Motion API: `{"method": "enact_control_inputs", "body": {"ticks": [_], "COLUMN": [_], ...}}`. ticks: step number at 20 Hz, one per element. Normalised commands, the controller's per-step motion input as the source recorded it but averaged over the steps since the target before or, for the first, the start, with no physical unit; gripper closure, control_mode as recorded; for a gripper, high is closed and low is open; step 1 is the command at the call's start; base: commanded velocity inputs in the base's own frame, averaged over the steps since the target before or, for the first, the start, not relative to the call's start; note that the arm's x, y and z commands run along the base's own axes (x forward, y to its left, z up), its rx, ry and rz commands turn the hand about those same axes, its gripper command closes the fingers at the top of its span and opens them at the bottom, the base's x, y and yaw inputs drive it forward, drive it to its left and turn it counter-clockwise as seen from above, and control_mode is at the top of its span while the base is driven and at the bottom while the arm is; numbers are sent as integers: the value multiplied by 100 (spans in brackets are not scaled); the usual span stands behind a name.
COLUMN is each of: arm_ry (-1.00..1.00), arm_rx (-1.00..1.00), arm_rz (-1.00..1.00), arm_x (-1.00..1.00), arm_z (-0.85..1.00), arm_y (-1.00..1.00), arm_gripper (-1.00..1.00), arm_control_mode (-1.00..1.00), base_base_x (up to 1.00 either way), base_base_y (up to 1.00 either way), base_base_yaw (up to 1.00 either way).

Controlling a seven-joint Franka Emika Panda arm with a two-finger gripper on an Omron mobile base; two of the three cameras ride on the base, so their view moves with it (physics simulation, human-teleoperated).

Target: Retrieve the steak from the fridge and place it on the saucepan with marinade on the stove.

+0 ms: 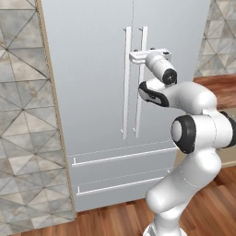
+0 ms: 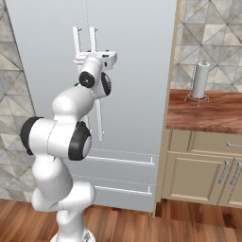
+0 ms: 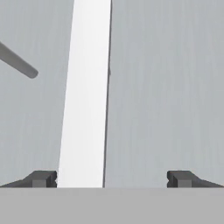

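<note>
Tiled walls (image 1: 20,115), wood floor (image 2: 142,227), wooden counter (image 2: 208,113), cabinets (image 2: 203,170).

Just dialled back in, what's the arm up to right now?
The white arm has its two-finger gripper open and raised against the tall pale grey two-door fridge, whose doors are shut. In the hand view one thin white bar handle stands between the dark fingertips, close to one of them, not yet clamped. Nothing is held. A wooden counter with a paper towel roll sits beside the fridge.
</note>
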Motion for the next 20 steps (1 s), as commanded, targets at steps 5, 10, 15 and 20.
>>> {"method": "enact_control_inputs", "body": {"ticks": [5, 10, 15, 20], "arm_ry": [0, 0, 0, 0], "arm_rx": [0, 0, 0, 0], "arm_rz": [0, 0, 0, 0], "arm_x": [0, 0, 0, -5], "arm_z": [0, 0, 0, 0], "arm_y": [-7, 0, 0, 0], "arm_gripper": [100, 100, 100, 100], "arm_control_mode": [-100, -100, -100, -100], "base_base_x": [0, 0, 0, 0], "base_base_y": [0, 0, 0, 0], "base_base_yaw": [0, 0, 0, 0]}}
